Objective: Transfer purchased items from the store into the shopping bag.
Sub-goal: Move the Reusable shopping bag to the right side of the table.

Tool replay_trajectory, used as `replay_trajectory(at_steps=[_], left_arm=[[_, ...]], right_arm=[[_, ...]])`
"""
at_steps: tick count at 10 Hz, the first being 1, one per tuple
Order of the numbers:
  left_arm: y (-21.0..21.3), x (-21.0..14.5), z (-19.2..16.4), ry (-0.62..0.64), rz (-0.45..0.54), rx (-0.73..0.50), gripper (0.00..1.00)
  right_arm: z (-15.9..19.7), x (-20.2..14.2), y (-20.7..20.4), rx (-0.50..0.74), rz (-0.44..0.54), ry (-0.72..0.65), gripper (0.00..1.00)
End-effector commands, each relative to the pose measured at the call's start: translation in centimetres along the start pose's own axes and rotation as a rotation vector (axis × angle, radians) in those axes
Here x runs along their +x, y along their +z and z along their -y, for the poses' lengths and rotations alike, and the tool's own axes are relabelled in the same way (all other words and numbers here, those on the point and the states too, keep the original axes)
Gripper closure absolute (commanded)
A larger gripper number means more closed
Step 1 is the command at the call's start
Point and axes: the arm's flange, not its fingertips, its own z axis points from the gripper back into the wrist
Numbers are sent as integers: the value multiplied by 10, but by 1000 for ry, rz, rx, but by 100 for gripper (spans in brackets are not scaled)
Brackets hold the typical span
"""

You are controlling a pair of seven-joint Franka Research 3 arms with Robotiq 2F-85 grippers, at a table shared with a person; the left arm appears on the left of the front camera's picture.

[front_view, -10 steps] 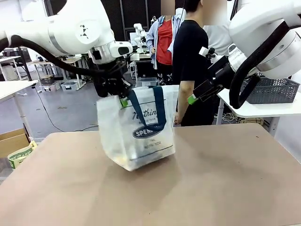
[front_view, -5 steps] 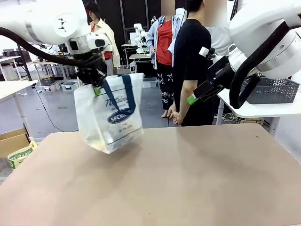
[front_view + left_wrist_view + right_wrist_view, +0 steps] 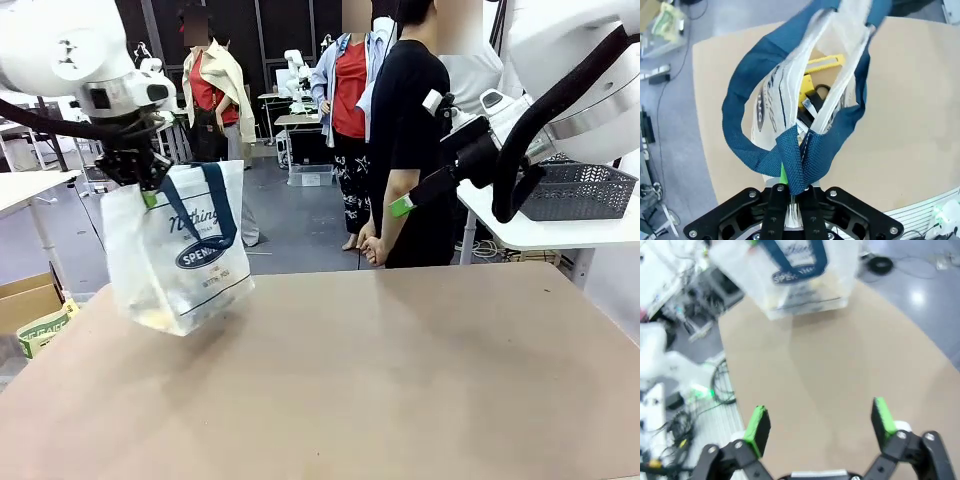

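L pincer [image 3: 792,192] clamped on the navy handles [image 3: 790,145] of the shopping bag [image 3: 175,255], which hangs tilted above the tabletop [image 3: 400,370] near its L edge. Goods inside: yellow pkg [image 3: 822,62] visible thru the mouth. R pincer [image 3: 820,427] wide, empty, up high, well apart from bag. Grey basket [image 3: 575,190] sits far R on a side table. L arm nearer; lots of bare tabletop to the R for setting down.

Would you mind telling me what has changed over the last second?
The left gripper, jaws shut on the handles, has carried the shopping bag leftward across the table, hanging clear of it. The right gripper stayed raised at the right, jaws open, and the goods stayed inside the bag.
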Motion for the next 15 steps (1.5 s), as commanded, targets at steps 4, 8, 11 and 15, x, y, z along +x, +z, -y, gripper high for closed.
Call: replay_trajectory(at_steps=[4, 8, 11, 15], left_arm=[[24, -32, -35, 159, 112, 31, 100], [17, -54, -60, 311, 135, 33, 100], [7, -65, -73, 365, 128, 34, 100], [-4, -74, -102, 495, 177, 79, 100]], right_arm=[[27, -15, -2, 36, -29, 64, 0], [41, 8, 19, 90, -142, 112, 0], [47, 15, 22, 60, -176, 115, 0], [38, 10, 23, 79, -139, 135, 0]])
